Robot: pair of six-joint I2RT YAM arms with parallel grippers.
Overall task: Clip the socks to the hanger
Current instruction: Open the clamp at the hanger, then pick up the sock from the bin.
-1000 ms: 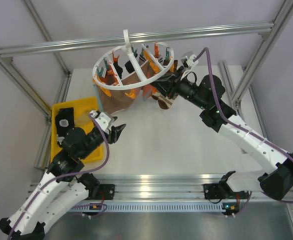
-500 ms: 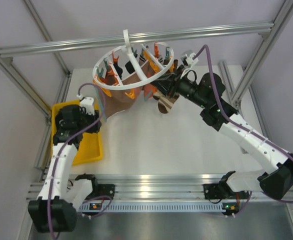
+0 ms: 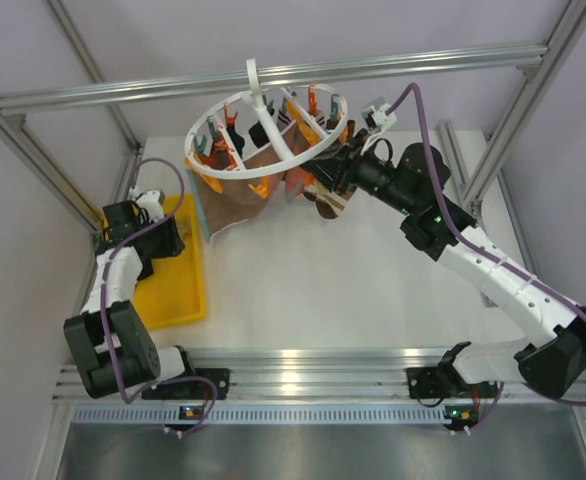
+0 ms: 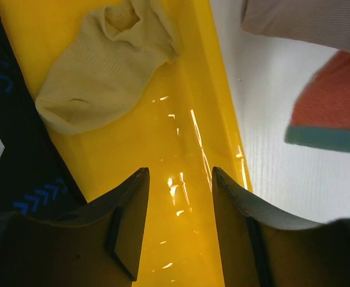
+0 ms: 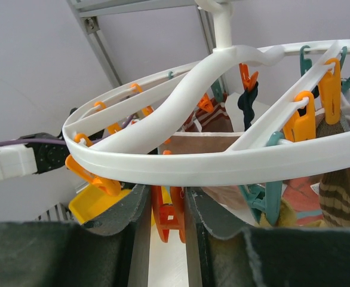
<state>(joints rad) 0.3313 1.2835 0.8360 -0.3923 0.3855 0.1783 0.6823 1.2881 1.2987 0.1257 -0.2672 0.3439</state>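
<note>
Left fingers [image 4: 127,227] gape over the tray [image 4: 187,89]; right fingers [image 5: 121,215] nip an orange clip [image 5: 169,218].
Your left pair stands half apart with nothing between, above bare yellow beside a cream sock [image 4: 103,66] and a dark sock [image 4: 14,137] (both lie in the tray, at the table's left edge). Your right pair is drawn narrow onto the clip under the hanger's [image 3: 273,140] outer ring. It hangs by its hook at a rail [image 3: 423,60] over the table's far end, a brown sock [image 3: 238,200] and a striped sock [image 5: 342,203] hanging from it. White table [image 3: 323,290], aluminium frame, pale walls around.
</note>
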